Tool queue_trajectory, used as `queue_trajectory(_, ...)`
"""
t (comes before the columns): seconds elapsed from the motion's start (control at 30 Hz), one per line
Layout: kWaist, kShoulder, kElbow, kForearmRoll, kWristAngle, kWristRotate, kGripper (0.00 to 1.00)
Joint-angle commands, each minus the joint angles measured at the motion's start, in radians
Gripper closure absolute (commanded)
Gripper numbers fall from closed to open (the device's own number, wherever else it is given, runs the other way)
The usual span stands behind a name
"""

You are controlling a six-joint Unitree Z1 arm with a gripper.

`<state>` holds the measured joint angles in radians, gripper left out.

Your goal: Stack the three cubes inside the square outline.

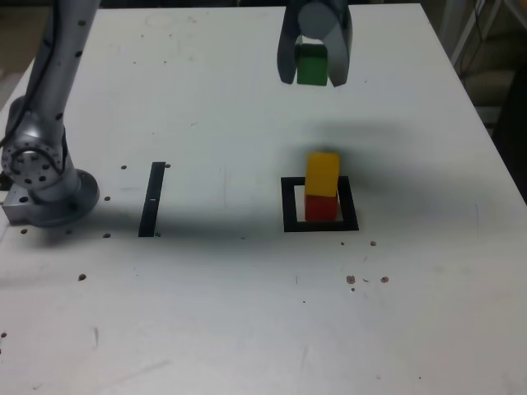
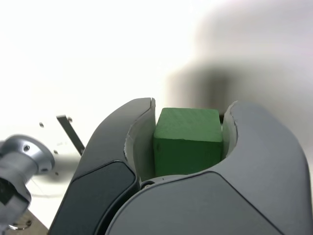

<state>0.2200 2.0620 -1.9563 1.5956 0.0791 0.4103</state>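
Jaws: clamped around green cube (image 1: 312, 66)
Yellow cube (image 1: 323, 173): atop red cube (image 1: 321, 208), lower than jaws, apparently around table's middle

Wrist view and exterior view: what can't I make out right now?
Red cube: upper part hidden by the yellow cube, exterior view.
Square outline: behind the gripper, if there at all, wrist view.
Green cube: lower end hidden by the gripper, wrist view.

Green on the cube (image 2: 188, 142), solid; yellow-orange over red on the stacked pair (image 1: 322, 187); black on the square outline (image 1: 291, 223), pale inside; white across the table (image 1: 206, 313), brown-speckled.
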Motion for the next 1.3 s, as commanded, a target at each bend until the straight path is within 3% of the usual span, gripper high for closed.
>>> queue_trajectory(0.0,-0.024,-0.028,0.019,0.006,-0.01,-0.024,0.7)
queue_trajectory(0.6,-0.246,-0.09,0.14,-0.045,-0.084,-0.259,0.7)
queue_trajectory(1.27,-0.285,-0.023,0.145,-0.112,-0.115,-0.286,0.7)
